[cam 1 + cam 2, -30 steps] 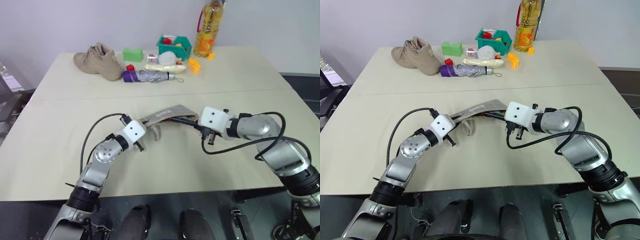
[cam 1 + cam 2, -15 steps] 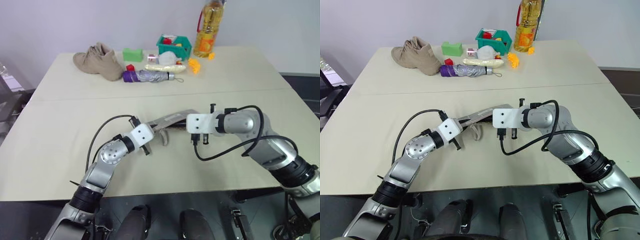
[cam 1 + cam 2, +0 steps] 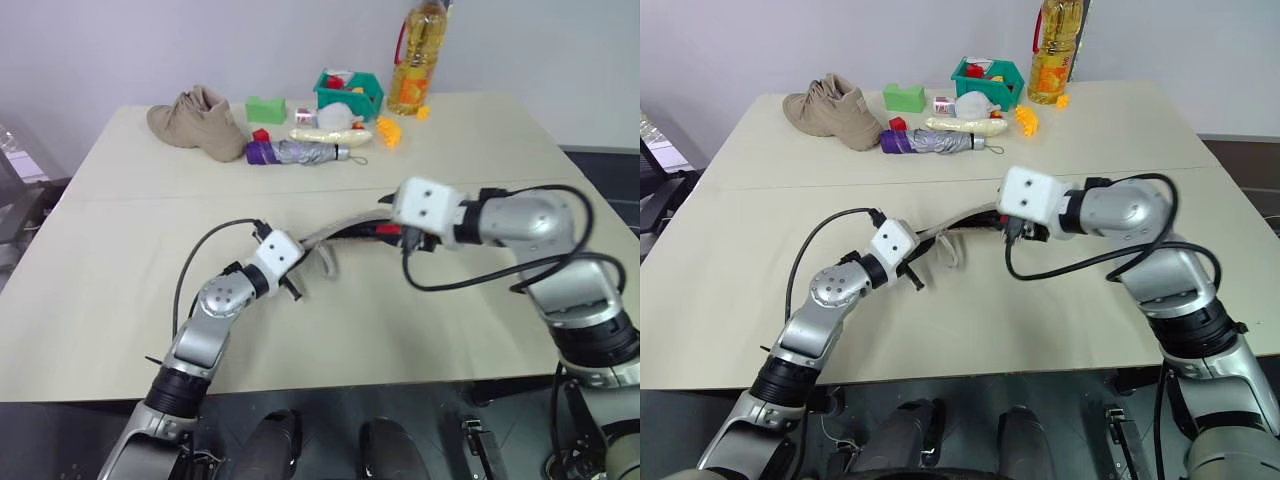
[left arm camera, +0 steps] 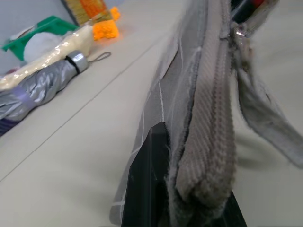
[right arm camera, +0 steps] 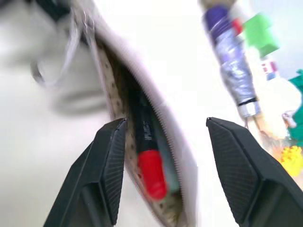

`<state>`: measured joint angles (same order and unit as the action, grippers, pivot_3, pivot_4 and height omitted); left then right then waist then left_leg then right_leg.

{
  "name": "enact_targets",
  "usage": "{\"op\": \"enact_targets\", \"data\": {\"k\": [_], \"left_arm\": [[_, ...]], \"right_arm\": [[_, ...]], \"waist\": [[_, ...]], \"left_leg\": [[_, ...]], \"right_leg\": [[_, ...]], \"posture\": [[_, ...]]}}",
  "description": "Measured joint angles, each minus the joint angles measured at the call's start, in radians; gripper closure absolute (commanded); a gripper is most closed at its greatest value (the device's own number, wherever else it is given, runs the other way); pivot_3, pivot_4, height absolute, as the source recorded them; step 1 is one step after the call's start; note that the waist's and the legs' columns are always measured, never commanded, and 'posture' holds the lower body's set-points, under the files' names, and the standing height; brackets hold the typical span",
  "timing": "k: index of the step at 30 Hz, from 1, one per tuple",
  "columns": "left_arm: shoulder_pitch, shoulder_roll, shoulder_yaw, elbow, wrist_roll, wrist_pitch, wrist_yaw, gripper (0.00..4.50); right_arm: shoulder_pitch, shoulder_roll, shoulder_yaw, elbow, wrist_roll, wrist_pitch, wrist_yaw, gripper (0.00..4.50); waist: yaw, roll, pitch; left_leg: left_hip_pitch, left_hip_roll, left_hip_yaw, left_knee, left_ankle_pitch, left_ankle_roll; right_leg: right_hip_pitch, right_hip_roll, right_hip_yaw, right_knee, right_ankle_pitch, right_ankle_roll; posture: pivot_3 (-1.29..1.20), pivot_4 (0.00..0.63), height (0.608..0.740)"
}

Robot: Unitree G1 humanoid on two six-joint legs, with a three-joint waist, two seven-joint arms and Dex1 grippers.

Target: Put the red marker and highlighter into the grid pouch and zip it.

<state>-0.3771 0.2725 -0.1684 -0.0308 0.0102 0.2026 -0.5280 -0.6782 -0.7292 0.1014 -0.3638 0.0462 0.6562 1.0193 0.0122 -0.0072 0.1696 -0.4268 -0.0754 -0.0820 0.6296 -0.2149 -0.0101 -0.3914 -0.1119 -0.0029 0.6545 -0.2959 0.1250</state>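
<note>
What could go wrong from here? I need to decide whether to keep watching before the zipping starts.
1. The grid pouch gapes open with the red marker lying near its mouth; a tilt might slide it out.
2. Only the left gripper pinches the pouch, at one end, so a zipper pull could tug the fabric free.
3. The right gripper is open and holds nothing; closing on the pouch edge could trap the marker rather than the zipper.

No lettering, number or brand can be made out anywhere. The orange label on the clear yellow oil bottle [image 3: 417, 58], upper right of centre, is too small to read.
</note>
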Motion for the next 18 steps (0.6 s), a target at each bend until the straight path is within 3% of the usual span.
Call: {"op": "enact_targets", "data": {"k": [3,6,13,18], "left_arm": [[-0.06,-0.059,0.042,0.001,-0.07,0.118,0.02,4.5],[-0.13,-0.091,0.082,-0.002,-0.118,0.21,0.05,4.5],[-0.155,-0.156,0.106,-0.001,-0.169,0.317,0.107,4.5],[-0.155,-0.156,0.109,-0.004,-0.176,0.337,0.13,4.5]], "right_arm": [[0.035,0.023,-0.14,-0.072,0.186,0.149,0.023,1.75],[0.116,0.06,-0.159,-0.118,0.272,0.243,-0.011,1.75],[0.139,0.338,-0.058,-0.012,0.232,0.311,-0.336,1.75],[0.119,0.386,-0.029,0.037,0.226,0.305,-0.432,1.75]], "waist": [[0.004,-0.001,0.0],[-0.002,-0.002,0.0],[-0.023,-0.002,0.0],[-0.021,-0.002,0.0]], "left_leg": [[-0.001,0.0,-0.001,0.001,0.0,0.0],[0.0,0.0,-0.001,0.001,0.0,0.0],[-0.001,0.0,-0.001,0.0,0.001,-0.002],[-0.001,-0.001,-0.001,0.0,0.001,-0.002]], "right_leg": [[0.0,0.0,-0.001,0.0,0.0,0.0],[0.0,0.0,-0.001,0.0,0.0,0.0],[-0.003,0.001,0.001,0.003,0.0,0.0],[-0.003,0.0,0.001,0.003,0.0,0.0]], "posture": [[0.0,0.15,0.739],[0.0,0.15,0.739],[0.0,0.15,0.739],[0.0,0.15,0.739]]}}
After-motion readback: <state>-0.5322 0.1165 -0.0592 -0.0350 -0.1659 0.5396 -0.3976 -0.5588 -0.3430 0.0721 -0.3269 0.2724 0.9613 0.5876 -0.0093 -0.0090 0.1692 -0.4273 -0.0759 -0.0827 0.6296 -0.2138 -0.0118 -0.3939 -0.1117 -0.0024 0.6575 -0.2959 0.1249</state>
